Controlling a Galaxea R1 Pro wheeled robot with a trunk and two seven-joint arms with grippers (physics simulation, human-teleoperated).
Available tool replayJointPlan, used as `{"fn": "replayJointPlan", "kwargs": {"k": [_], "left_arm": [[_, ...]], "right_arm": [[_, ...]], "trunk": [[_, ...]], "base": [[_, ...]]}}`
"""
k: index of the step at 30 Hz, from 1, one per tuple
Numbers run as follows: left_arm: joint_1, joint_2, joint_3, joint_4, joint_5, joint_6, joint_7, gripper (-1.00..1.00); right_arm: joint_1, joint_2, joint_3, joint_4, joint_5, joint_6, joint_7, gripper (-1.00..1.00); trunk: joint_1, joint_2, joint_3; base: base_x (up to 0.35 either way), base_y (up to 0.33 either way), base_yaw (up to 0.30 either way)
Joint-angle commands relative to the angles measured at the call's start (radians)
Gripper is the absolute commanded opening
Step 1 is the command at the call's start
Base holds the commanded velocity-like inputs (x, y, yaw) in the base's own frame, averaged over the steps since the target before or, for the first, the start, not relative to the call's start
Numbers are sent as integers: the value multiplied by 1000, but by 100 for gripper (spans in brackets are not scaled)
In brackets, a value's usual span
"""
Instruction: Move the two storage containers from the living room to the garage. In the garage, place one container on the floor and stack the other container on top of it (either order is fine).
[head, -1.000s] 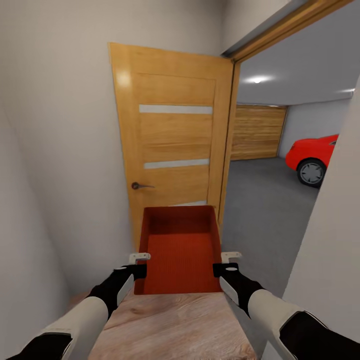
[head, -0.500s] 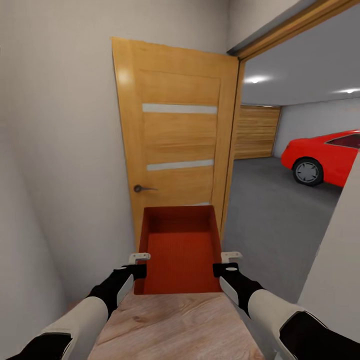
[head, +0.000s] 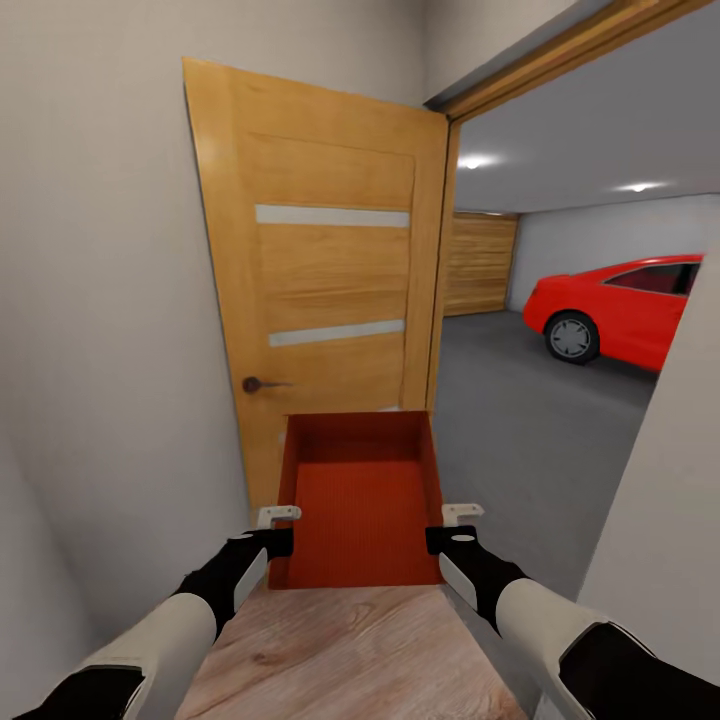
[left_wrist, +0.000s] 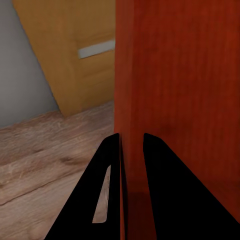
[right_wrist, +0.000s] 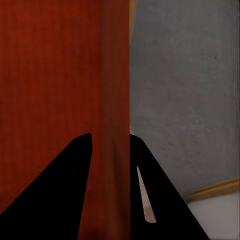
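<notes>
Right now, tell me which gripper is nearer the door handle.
Left. The left gripper clamps the container's left wall, below the door handle; the right gripper clamps the opposite wall, farther away.

An orange-red ribbed bin (head: 360, 500), an amber wood-grain door (head: 325, 280) with pale stripes, a red car (head: 625, 310), grey speckled floor (head: 520, 440), light wood planks (head: 350, 650).
</notes>
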Motion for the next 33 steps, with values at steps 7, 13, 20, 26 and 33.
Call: {"fn": "replayJointPlan", "kwargs": {"k": [7, 13, 20, 26, 33], "left_arm": [[-1, -1, -5, -6, 5, -5, 9, -100], [-1, -1, -5, -5, 5, -5, 9, -100], [-1, -1, -5, -6, 5, -5, 9, -100], [-1, -1, -5, -5, 5, -5, 9, -100], [-1, -1, -5, -5, 5, -5, 9, -100]], "right_arm": [[0, 0, 29, 1, -37, 7, 24, -100], [0, 0, 29, 1, -37, 7, 24, -100], [0, 0, 29, 1, -36, 7, 25, -100], [0, 0, 29, 1, -37, 7, 25, -100], [0, 0, 29, 1, -37, 7, 25, -100]], "trunk": [[0, -2, -2], [0, -2, -2], [0, -2, -2], [0, -2, -2], [0, -2, -2]], "base": [[1, 1, -285], [0, 0, -285], [0, 0, -285], [0, 0, -285], [0, 0, -282]]}}
